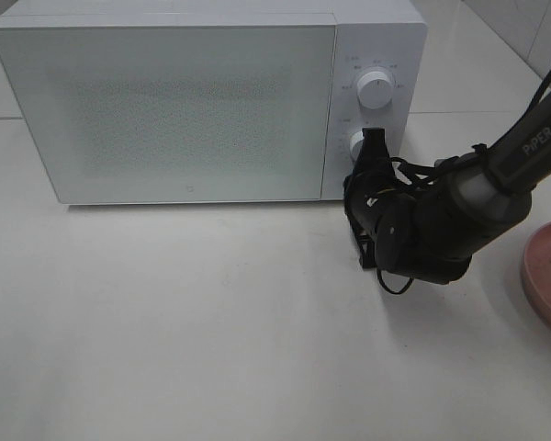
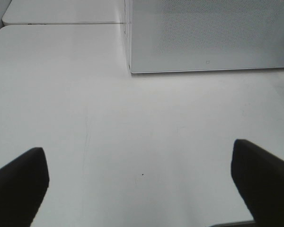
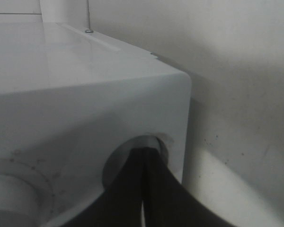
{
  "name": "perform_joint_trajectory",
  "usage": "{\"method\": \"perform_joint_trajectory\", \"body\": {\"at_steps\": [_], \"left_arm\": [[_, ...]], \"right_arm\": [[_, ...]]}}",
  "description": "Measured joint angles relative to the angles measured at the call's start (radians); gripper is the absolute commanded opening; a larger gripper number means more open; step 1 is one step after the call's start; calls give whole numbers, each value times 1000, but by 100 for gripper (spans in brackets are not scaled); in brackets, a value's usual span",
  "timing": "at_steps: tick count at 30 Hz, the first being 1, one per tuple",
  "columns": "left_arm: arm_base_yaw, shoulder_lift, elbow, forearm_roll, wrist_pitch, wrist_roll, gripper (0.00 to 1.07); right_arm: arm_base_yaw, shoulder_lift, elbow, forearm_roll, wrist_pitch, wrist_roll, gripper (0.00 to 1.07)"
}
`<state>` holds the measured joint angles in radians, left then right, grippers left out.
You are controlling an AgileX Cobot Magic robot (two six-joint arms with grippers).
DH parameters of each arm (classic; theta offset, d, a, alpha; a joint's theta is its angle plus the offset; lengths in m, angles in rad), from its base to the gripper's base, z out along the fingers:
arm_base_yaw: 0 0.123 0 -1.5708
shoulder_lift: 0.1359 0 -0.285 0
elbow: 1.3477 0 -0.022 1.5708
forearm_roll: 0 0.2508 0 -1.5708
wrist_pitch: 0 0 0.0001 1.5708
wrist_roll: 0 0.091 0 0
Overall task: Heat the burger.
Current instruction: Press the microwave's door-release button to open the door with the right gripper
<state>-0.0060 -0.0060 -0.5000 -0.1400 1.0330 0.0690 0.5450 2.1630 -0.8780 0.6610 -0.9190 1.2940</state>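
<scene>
The burger is out of view in every frame. The white microwave (image 1: 165,101) stands at the back of the table with its door closed. My right gripper (image 1: 375,140) is shut, its two black fingers pressed together, with their tips against the lower knob (image 1: 356,142) on the control panel. The right wrist view shows the joined fingertips (image 3: 143,153) meeting that round knob (image 3: 114,165). My left gripper (image 2: 139,189) hangs open over bare table in front of the microwave's (image 2: 203,33) left corner, with nothing between its fingers. It does not show in the high view.
An upper knob (image 1: 376,89) sits above the lower one on the panel. A flat pink plate (image 1: 546,271) lies at the right edge of the table, partly cut off. The right arm (image 1: 459,211) stretches across the right side, and white tabletop (image 1: 211,322) spreads before the microwave.
</scene>
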Motion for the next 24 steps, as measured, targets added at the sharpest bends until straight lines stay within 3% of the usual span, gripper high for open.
{"method": "perform_joint_trajectory", "body": {"at_steps": [24], "left_arm": [[0,0,0,0,0,0,100]], "right_arm": [[-27,6,-52,11,89,-24,0]]}}
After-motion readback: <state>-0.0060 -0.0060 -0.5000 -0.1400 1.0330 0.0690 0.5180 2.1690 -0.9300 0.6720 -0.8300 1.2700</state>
